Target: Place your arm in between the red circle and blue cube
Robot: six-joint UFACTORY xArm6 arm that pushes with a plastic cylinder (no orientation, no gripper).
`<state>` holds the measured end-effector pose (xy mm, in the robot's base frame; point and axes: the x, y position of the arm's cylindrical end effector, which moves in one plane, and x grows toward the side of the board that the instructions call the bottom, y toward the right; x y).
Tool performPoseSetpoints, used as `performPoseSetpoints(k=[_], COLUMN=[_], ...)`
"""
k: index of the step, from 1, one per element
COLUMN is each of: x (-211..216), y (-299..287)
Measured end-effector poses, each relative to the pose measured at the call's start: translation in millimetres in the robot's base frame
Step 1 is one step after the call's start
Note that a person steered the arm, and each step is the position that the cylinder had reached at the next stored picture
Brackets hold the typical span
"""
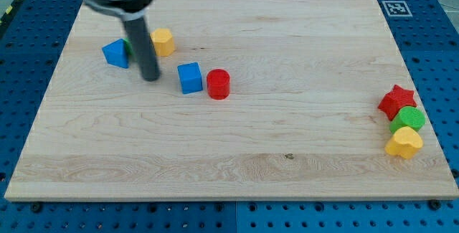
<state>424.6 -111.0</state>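
Upright, my tip (150,77) rests on the worktop (287,154); no gripper shows, so its state cannot be told. Just right of it sit the blue cube (190,77) and the red circle (218,84), nearly touching. Two more blues? One other blue block (115,53) lies left, with perhaps something green hidden behind the rod. Yellow block (163,41) sits above-right. Far right: red star (396,100), green block (408,119), yellow heart (404,143). A marker tag (394,8) bears no readable writing.

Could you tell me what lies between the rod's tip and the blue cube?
Only bare wooden board: the camera view shows my tip to the view's left of the blue cube.

blue cube (190,77), red circle (218,84), yellow heart (404,143), red star (396,101), pale wood board (287,46).
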Motion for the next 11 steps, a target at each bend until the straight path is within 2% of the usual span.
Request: performPoseSetpoints(k=[2,3,4,5,6,7,8,9,10,11], x=[46.9,55.7,91.3,95.4,28.7,-1.4,37.7,89.6,94.1,54.8], y=[151.8,148.7,128.6,148.8,157.9,158.9,128.2,124.6,177.5,216.0])
